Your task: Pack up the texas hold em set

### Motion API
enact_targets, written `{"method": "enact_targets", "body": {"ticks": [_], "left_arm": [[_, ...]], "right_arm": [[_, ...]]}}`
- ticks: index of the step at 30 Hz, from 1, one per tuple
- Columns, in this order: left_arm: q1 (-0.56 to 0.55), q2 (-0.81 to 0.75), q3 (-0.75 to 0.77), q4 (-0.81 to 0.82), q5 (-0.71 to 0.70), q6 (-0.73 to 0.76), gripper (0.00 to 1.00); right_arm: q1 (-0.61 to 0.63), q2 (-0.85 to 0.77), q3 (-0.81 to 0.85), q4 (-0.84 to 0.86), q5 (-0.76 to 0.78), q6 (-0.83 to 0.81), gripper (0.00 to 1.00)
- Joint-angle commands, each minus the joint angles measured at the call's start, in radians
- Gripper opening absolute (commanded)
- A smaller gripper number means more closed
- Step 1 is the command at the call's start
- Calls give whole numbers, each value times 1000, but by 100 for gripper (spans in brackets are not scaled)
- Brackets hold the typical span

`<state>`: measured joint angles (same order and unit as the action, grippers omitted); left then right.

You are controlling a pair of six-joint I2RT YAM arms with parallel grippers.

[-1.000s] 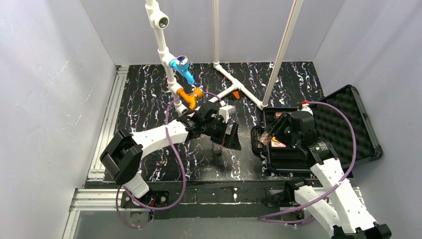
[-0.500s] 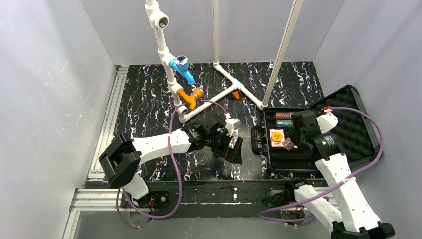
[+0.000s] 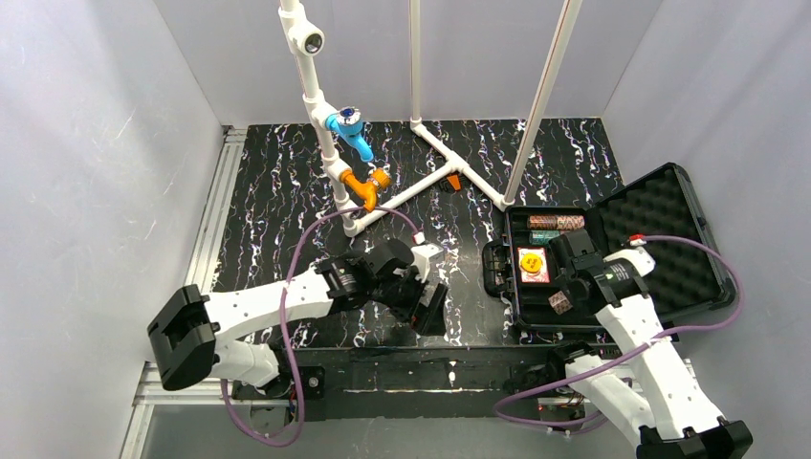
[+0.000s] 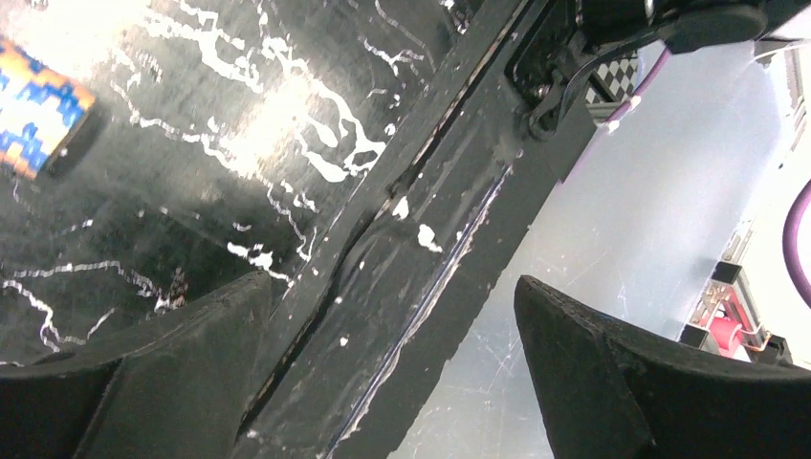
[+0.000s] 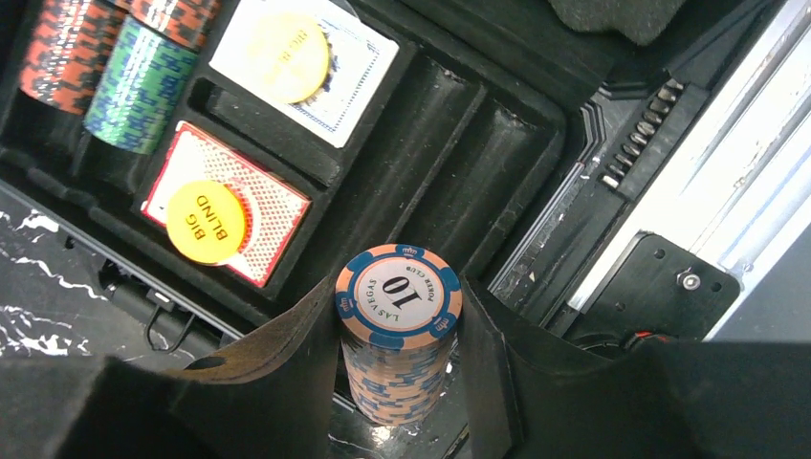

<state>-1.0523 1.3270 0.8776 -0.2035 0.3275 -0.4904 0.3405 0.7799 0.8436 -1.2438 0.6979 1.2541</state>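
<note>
Right arm has pulled back from the far end of the case point(image 3: 515, 308) toward its near end. Left arm has retreated to the near table edge.

Right gripper point(image 5: 400, 363) is clamped on a chip stack point(image 5: 398, 285), pads on the chip rims and the "10" face toward the wrist camera. It hangs over the near part of the case base; I can't tell the height above the foam. Left gripper point(image 3: 427, 306) has its fingers wide apart with nothing between them.

Handling, my read:
- The chips are rigid discs and probably dense for their size, and the stack holds together as one piece, most likely wrapped.
- The chips beyond the pads stay with the stack; keep the pinch across the diameter at mid-length, with no fast wrist rolls.
- It wants to go in on its side, like the stacks already packed.

Already in the case:
- Red stack point(image 5: 72, 48) and teal stack point(image 5: 139, 86) lie in the far row.
- Two decks point(image 5: 230, 206) point(image 5: 304, 57) sit in their pockets, each with a yellow button on top.
- The empty grooves point(image 5: 449, 134) look like the target.

Other things:
- Another stack point(image 4: 38, 120) lies on its side on the table point(image 3: 277, 191), far of the left fingers in the left wrist view.
- Groove walls are narrow, so fingers may foul the foam on release.
- Open lid point(image 3: 669, 239) lies to the right, out of the path.
- White pipe frame point(image 3: 421, 186) stands far-left of the case, well apart from both grippers.
</note>
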Motion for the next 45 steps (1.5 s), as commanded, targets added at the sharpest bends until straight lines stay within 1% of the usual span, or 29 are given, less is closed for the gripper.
{"method": "enact_targets", "body": {"ticks": [1,7,13,21,27,33,45], "left_arm": [[-8,-93,-61,-32,-39,-1,98],[-9,-188,-126,-45,-84,-11,98],[-10,-248,-174,-54,-123,-23,98],[-9,-289,-230,-43,-157,-41,98],[-9,-318,-279,-5,-181,-55,97],[-9,-330,-307,20,-190,-59,96],[-9,-318,-321,39,-189,-60,95]], "right_arm": [[0,-15,-39,10,20,127,1],[0,-38,-113,83,-79,238,1],[0,-54,-162,141,-108,353,1],[0,-55,-215,223,-126,450,1],[0,-63,-229,277,-93,472,1],[0,-34,-231,301,-67,481,1],[-14,21,-256,365,-81,468,1]]}}
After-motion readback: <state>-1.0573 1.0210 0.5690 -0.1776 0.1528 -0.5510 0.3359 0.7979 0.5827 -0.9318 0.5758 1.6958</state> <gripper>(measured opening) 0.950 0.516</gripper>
